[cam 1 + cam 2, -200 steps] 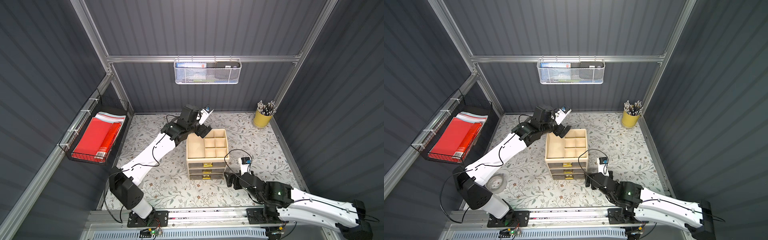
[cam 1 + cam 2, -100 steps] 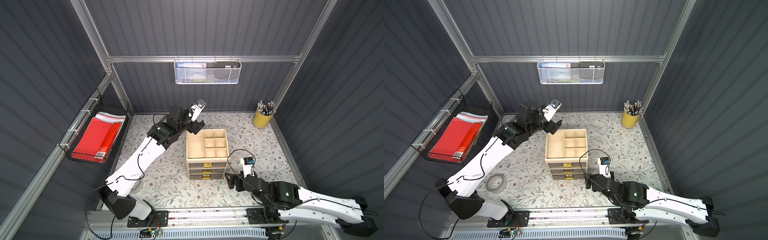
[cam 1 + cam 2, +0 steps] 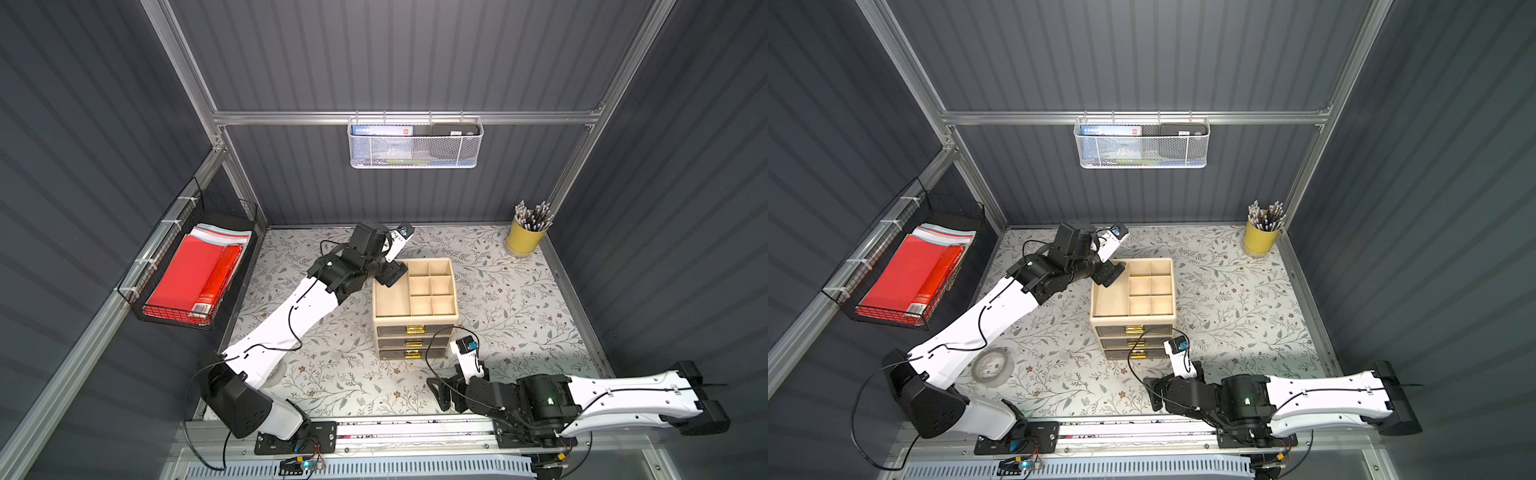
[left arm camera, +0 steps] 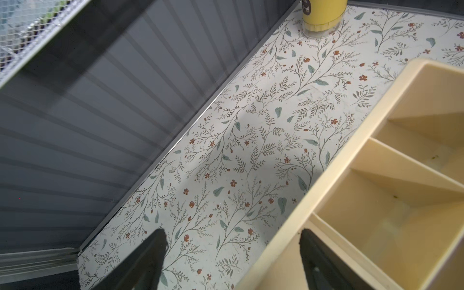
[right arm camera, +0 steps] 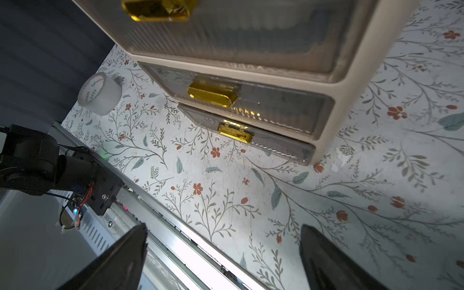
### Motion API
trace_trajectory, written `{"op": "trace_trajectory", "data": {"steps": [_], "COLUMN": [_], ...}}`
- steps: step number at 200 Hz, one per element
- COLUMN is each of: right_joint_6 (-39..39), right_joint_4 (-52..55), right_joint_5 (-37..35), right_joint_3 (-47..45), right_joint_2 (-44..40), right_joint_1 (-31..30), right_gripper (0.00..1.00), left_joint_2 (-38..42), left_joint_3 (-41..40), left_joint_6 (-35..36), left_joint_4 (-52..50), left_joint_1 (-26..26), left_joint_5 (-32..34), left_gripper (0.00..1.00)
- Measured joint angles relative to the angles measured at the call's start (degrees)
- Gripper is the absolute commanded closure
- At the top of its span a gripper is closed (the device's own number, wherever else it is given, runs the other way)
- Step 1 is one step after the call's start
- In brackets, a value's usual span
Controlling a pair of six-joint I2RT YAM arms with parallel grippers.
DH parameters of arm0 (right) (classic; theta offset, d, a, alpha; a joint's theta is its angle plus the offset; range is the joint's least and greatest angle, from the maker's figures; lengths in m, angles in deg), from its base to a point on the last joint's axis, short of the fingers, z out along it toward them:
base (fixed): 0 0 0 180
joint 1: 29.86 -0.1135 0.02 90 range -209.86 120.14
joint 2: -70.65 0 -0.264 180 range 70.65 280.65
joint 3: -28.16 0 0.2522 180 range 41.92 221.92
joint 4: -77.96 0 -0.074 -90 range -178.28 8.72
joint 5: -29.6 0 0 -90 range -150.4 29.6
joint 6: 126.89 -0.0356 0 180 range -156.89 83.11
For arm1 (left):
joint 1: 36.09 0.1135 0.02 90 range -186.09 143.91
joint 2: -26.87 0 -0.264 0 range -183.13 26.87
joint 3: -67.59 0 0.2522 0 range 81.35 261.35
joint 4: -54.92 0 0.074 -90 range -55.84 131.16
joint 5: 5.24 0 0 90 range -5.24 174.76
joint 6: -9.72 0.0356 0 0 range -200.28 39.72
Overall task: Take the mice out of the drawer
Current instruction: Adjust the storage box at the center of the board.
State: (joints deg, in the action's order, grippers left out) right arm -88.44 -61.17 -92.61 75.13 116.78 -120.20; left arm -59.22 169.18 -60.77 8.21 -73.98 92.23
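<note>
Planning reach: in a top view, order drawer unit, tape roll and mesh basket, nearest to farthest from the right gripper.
1. Drawer unit, just ahead of the right gripper.
2. Tape roll, off to the left.
3. Mesh basket, hung high at the back.

From the middle of the floral table (image 3: pixel 519 316): yellow pen cup (image 3: pixel 523 243) at 2 o'clock, tape roll (image 5: pixel 100 95) at 8, wall basket (image 3: pixel 174 318) with red folders (image 3: pixel 187 278) at 9.

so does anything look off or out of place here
Nothing spilled or broken. Small white scraps lie on the mat by the front corner of the drawer cabinet, and a clear tape roll sits loose off its other side.
</note>
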Motion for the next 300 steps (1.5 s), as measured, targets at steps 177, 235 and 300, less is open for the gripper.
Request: {"op": "trace_trajectory", "data": {"steps": [177,235,300], "right_joint_6": [19.54,21.11,19.52], "right_joint_4": [-26.62,-36.28,-34.32], "right_joint_5": [-0.7,32.28,45.75], "right_joint_3": [-6.8,-1.92,-0.55], "right_joint_2": [-8.81,1.68,-0.55], "right_joint_1": [22.95,49.37,49.48], "right_gripper": [0.05,0.11,0.07], "left_joint_2": [6.01,9.38,10.67], "left_joint_3": [-6.91,-10.82,-10.47], "left_joint_6": [-10.78,-16.02,-12.24], "left_joint_4": [8.5,10.47,9.7], "left_joint_1": [1.01,1.25,1.25], "left_joint_5": [12.74,26.58,16.15], "left_gripper": [0.61,0.59,0.08]}}
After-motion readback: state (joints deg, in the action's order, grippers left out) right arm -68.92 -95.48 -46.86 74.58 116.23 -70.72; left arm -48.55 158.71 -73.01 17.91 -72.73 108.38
